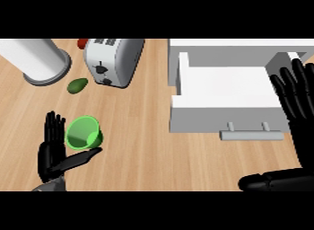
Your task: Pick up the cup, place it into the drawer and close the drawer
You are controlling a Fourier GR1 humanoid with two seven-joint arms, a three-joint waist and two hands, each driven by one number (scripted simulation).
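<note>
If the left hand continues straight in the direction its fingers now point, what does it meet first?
The left hand points up the view, with the green cup beside its fingers. Straight ahead, past bare counter, is the base of the white paper towel holder; the avocado probably lies slightly right of that line, though height is unclear.

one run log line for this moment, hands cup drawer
phase: reaching cup | left hand: open, beside green cup, thumb under it | right hand: open, over drawer's right side | drawer: open, no cup inside

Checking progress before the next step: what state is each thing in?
Green plastic cup: on the wooden counter, tipped, beside left hand's fingers.
White drawer: pulled open, nothing visible inside.
Left hand: open, fingers straight.
Right hand: open, over drawer's right edge.
</note>
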